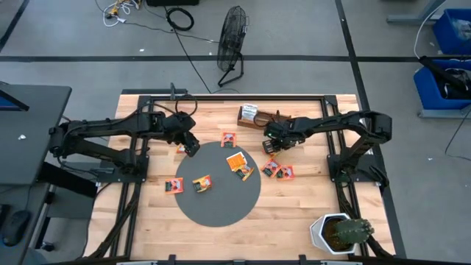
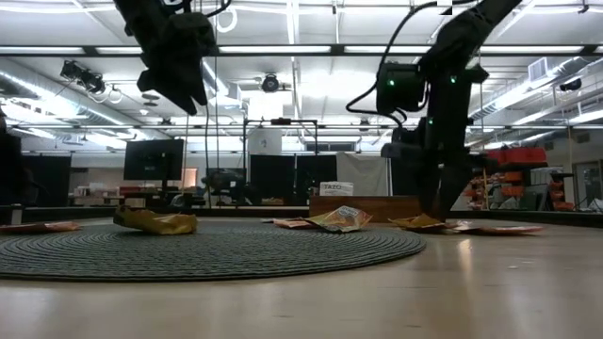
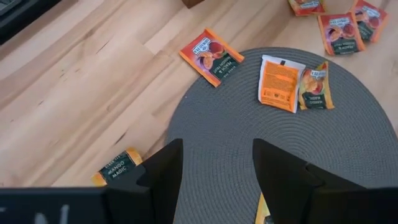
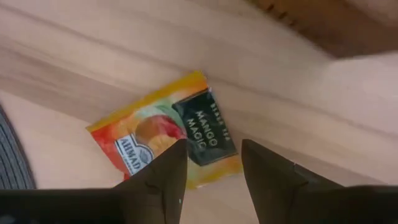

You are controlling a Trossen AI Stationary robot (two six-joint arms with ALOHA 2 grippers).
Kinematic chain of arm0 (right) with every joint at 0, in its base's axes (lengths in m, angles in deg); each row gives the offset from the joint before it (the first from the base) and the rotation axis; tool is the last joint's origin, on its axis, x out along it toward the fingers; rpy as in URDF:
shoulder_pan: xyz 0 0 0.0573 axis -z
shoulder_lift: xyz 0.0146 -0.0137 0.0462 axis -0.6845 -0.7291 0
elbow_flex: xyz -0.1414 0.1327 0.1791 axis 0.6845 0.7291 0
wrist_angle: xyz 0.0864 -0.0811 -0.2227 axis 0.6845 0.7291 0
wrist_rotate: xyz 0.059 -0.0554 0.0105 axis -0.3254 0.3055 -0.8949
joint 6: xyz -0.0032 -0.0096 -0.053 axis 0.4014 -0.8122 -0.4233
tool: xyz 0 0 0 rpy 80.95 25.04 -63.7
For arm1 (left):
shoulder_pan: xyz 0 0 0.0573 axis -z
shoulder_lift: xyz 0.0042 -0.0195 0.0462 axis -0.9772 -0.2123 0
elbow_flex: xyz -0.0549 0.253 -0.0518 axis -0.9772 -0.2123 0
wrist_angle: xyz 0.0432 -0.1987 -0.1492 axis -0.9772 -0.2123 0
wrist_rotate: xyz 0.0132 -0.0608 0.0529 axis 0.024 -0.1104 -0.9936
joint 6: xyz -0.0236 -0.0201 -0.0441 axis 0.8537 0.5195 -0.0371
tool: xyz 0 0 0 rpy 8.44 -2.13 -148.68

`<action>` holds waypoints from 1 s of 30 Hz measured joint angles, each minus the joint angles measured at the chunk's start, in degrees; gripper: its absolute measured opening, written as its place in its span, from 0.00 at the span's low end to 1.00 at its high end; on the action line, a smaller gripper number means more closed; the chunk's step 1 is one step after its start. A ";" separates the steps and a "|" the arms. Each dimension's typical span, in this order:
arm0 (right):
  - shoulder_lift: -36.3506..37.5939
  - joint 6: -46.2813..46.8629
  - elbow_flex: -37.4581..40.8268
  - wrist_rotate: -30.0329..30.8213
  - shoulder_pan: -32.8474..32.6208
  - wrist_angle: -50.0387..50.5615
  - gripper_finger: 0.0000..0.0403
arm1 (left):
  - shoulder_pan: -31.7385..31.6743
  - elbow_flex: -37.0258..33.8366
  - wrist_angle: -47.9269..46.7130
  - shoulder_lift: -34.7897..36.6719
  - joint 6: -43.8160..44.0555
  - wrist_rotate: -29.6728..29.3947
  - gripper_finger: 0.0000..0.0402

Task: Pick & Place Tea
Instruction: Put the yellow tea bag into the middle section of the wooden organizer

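Observation:
A grey round disc [image 1: 217, 184] lies mid-table. Small orange tea packets are scattered about: three on the disc [image 1: 237, 162] [image 1: 202, 183] [image 1: 229, 140], and others on the wood to its left [image 1: 174, 185] and right [image 1: 278, 171]. My left gripper [image 1: 191, 145] hangs open, raised over the disc's far-left rim [image 3: 217, 180], with a packet [image 3: 118, 167] on the wood beside it. My right gripper [image 1: 274, 147] is open and low over an orange "Mango Magic" packet [image 4: 168, 137] lying flat on the wood, its fingers [image 4: 213, 168] pointing down at it.
A wooden box of tea [image 1: 254, 116] stands at the far side, close behind my right gripper. A potted cactus [image 1: 340, 234] sits at the near right corner. A floor fan [image 1: 233, 44] stands beyond the far edge. Bare wood shows along the near edge.

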 joint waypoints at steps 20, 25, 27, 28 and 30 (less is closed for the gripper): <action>1.09 -3.97 8.58 -1.59 0.02 -7.76 0.05 | 1.16 0.00 2.50 0.00 3.12 -0.61 0.49; 3.99 -5.77 8.02 -2.22 -0.07 -6.80 0.01 | 1.14 0.00 3.56 0.00 3.10 -0.97 0.49; 6.17 -7.14 7.12 -3.39 -0.60 -3.38 0.01 | 1.14 0.00 4.48 0.00 3.11 -0.98 0.49; 7.40 -7.64 6.11 -3.47 -0.79 -2.74 0.01 | 1.14 0.00 4.96 0.00 3.12 -0.98 0.49; 9.89 -8.69 4.15 -2.29 -1.38 -1.81 0.00 | 1.14 0.00 6.30 0.00 3.14 -0.95 0.49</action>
